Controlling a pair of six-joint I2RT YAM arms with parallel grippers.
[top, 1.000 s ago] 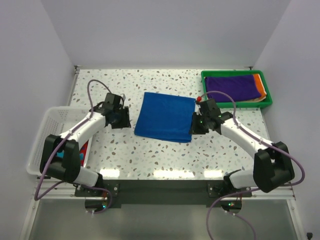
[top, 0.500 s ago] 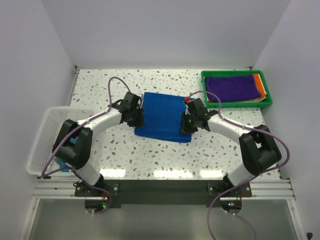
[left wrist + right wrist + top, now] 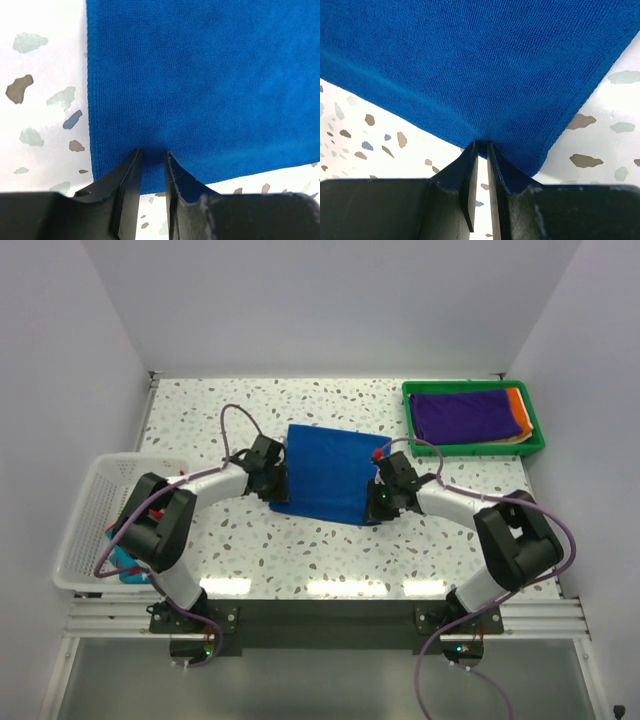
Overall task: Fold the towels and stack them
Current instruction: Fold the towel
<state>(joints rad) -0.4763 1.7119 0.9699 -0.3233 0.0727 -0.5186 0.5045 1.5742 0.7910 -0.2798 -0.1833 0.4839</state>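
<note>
Blue towel lies flat at mid-bench, spread as a single rectangle, not yet folded.

Left hand: fingers nearly together, pinching the near-left corner region; cloth puckers up between the tips, so it has hold of the towel. Right hand: fingers close to touching, clamped on the hem by the near-right corner, with the same pucker.

Reading of the hold: both near corners are gripped at once, one per arm, so the towel can be drawn evenly toward the near side of the table. Judged step: drawing the flat towel into place, before the first fold. Risk: a thin pinch at the hem may slip, or one corner may lag and skew the towel.

Containers:
- Green tray, far right: dark purple towel folded on top, an orange towel showing beneath at its right side. Likely the stack.
- White mesh basket, left edge: teal and red cloth partly hidden by the left arm. Count cannot be told.
</note>
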